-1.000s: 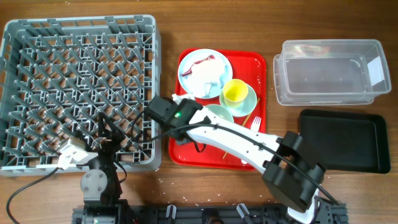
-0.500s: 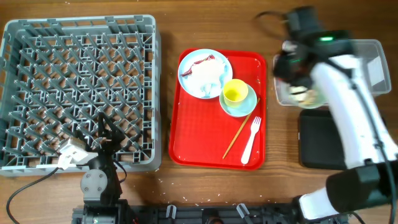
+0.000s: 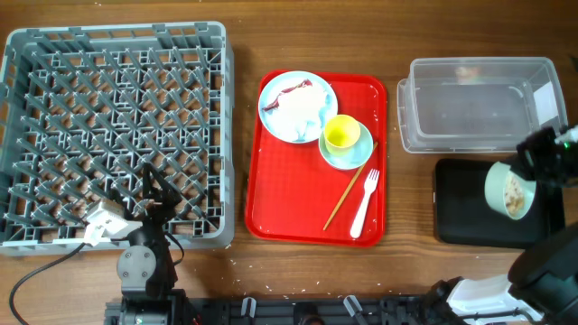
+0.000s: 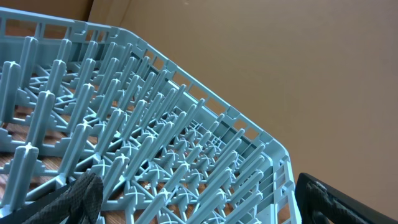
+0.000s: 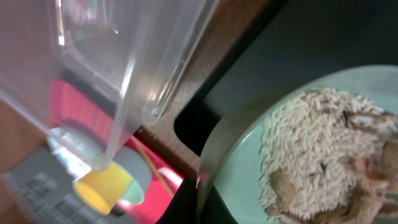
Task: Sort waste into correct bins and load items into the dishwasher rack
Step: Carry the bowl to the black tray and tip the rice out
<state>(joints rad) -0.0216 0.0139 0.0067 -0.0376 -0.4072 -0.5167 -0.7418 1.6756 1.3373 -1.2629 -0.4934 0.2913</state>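
One mint bowl (image 3: 508,190), rim pinched in the closed right end effector (image 3: 530,171), hangs over the black tray (image 3: 470,217): waste-dumping step; next, tip it until the rice (image 5: 311,143) falls. Left end effector (image 4: 199,205) gapes empty.

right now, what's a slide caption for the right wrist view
Close-up: mint bowl holding rice over the black tray, clear tub beside it, red tray beyond.
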